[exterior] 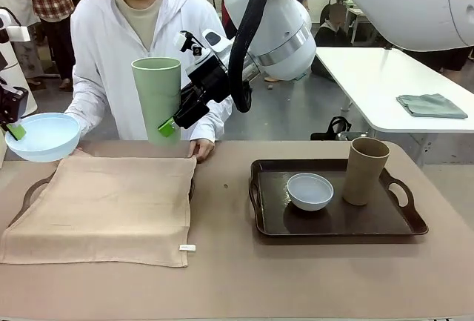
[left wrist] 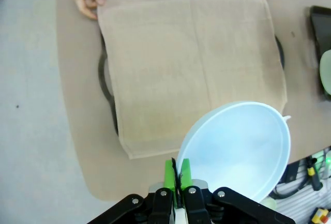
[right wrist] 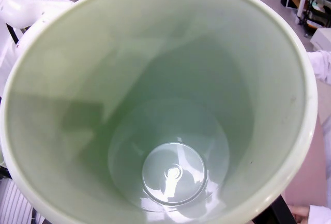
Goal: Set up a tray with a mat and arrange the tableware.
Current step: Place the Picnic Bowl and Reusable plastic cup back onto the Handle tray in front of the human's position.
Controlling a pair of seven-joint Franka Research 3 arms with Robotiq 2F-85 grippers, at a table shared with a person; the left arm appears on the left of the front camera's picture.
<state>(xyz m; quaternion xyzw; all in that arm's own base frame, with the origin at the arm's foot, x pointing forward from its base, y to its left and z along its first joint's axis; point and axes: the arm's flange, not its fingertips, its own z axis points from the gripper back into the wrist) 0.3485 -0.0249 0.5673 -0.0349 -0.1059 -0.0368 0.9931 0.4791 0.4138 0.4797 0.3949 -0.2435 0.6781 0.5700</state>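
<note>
L jaws are pinching pale blue bowl (exterior: 41, 136) rim; R jaws are clamping pale green cup (exterior: 156, 95). Best holding both level til mat (exterior: 104, 206) is lying flat.

Tan desk (exterior: 237, 280) beneath the right fingers (exterior: 167, 125); person (exterior: 104, 54) in white coat behind them; grey cloth (exterior: 432, 104) on white table (exterior: 370, 76) far to their right.

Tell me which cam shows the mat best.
Left wrist view: the mat seen from above, nearly whole, the pale blue bowl hiding a part. Front view foreshortens it. Right wrist view looks into the pale green cup.
</note>
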